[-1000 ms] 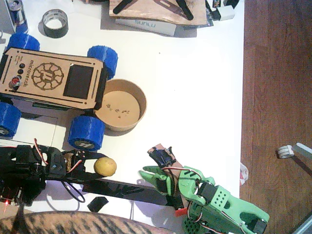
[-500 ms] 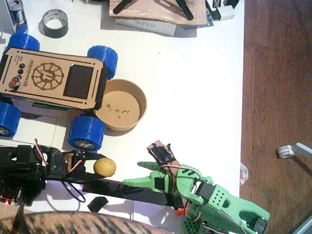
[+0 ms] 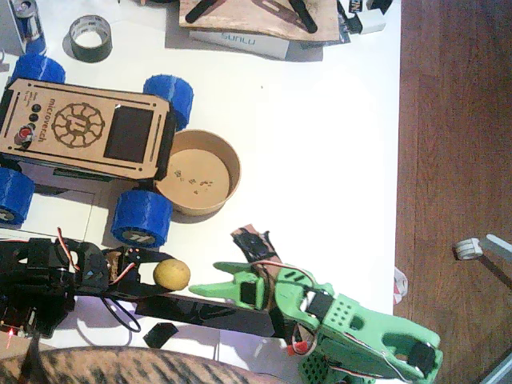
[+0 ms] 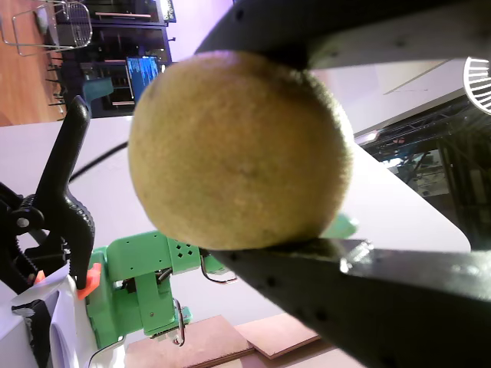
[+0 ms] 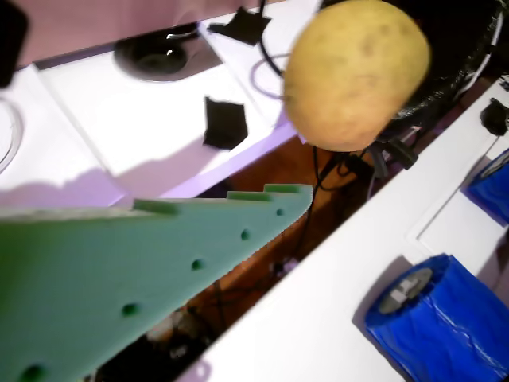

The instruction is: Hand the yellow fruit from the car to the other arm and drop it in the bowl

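Fixed view shows the yellow fruit [image 3: 172, 274] pinched in the left gripper [image 3: 162, 274] of the black left arm [image 3: 48, 280], off the car [image 3: 84, 132] and hanging near the table's [image 3: 320, 144] front edge, at about five o'clock from the car's near blue wheel [image 3: 142, 218]. The right gripper [image 3: 214, 278] of the green arm [image 3: 352, 328] points at nine o'clock with its jaws parted, tips just beside the fruit but not yet touching. So the fruit lies straight ahead of the green jaws, along their long axis. In a wrist view the fruit [image 4: 239, 149] sits clamped between black fingers [image 4: 368, 295]. The bowl [image 3: 198, 172] waits at twelve o'clock from the fruit.
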Tool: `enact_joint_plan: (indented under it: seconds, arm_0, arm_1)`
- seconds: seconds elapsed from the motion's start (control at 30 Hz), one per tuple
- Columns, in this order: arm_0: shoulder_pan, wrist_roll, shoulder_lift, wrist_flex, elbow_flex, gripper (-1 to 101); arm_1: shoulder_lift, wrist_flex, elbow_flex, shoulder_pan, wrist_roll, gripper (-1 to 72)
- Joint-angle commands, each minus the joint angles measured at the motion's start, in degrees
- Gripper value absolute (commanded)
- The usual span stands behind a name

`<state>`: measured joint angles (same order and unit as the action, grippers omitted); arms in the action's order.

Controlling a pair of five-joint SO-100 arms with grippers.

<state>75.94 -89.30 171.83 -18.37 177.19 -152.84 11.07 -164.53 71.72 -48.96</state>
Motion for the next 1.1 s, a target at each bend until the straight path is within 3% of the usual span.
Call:
enact_joint_plan:
  seconds: [0.0,0.67,1.07]
  arm_0:
    - [0.44,-0.7,0.18,0.26,-0.53,0]
    - [0.44,-0.7,0.18,-0.18,-0.44,0]
    - [0.26,-0.7,0.18,-0.79,-0.44,0]
  arm_1:
    - [4.04,-5.01,4.39,-0.62,1.93,40.7]
    - [31.2,-21.27,16.35,-0.97,10.55,41.4]
    - [38.58,-23.47,20.21,1.76,16.96,41.6]
